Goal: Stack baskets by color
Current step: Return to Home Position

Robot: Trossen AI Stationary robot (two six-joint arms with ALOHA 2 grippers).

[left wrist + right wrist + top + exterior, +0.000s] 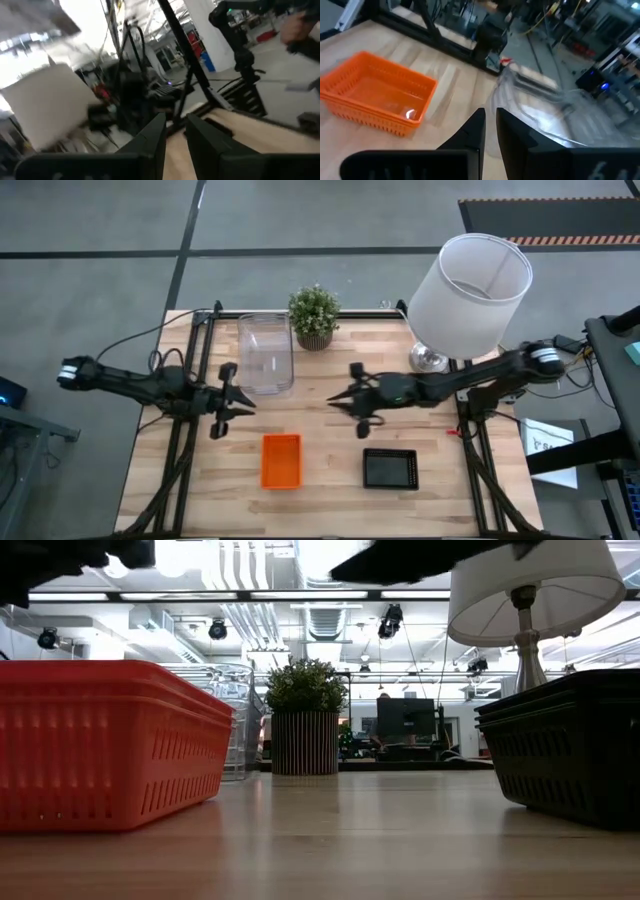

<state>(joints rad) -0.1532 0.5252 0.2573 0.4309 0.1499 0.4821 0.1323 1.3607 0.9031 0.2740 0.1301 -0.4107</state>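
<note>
High view, plant beside clear baskets, lamp at corner

1. Even overhead light fills my counter; the shadows on it are soft and faint.
2. Low down, ceiling strip lights glare white, leaving the orange basket and black basket backlit.
3. My left fingers are dark against blown-out brightness.
4. From my right wrist, a small glint sits on the orange basket's floor.
</note>
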